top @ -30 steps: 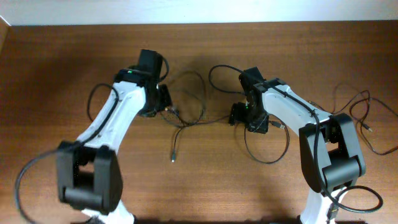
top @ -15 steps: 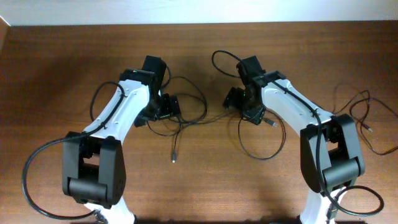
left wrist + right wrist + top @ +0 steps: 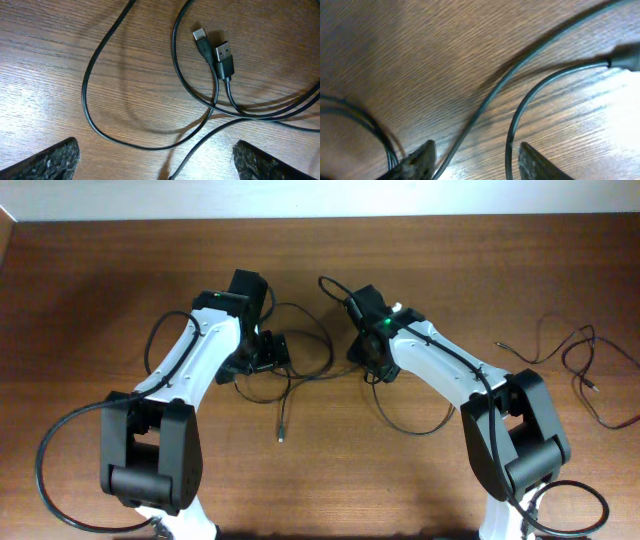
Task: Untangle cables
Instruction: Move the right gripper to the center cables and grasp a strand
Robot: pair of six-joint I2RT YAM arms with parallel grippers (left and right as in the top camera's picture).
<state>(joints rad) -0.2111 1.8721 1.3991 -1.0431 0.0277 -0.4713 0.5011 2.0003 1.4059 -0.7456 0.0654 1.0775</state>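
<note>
Black cables (image 3: 225, 57) lie loose; left jaws opened.

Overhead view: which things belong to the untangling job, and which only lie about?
Job: tangled cables in the middle; thin cable at far right, already apart.
Not the job: the arms' own thick cables; table.

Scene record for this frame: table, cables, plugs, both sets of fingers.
table: brown wood
cables: thin, black, loose crossing loops between the arms
plugs: several, two side by side on the table
left fingers: open wide over the loops, holding nothing
right fingers: apart, two strands running between them, none clamped
</note>
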